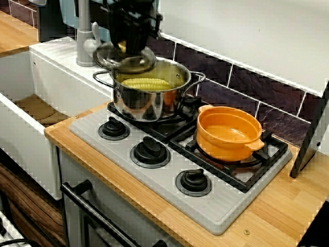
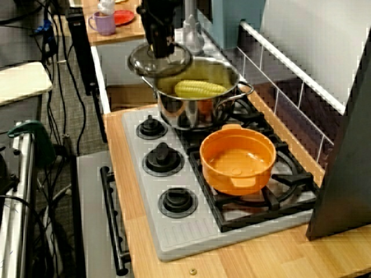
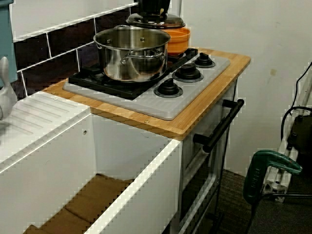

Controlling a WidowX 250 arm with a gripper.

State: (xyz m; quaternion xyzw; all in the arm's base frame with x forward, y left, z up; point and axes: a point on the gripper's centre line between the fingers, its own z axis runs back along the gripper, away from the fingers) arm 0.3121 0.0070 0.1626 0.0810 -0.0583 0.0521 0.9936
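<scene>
One glass lid [image 1: 125,60], clamped from above in the closed gripper [image 1: 127,47] and hanging just beneath it, slightly tilted, raised over the front rim of the steel pot [image 1: 149,100]; whether lid and rim touch cannot be told. One corn cob [image 1: 145,83], lying in that pot, below the gripper and to one side. One orange pot [image 1: 226,135], uncovered, on the hob [image 1: 216,206] beyond the steel pot, well apart from the gripper. Three black knobs [image 1: 150,150], along the hob's front, lower than the gripper. One grey tap [image 1: 85,43], just beside the gripper, at the sink [image 1: 23,139].
</scene>
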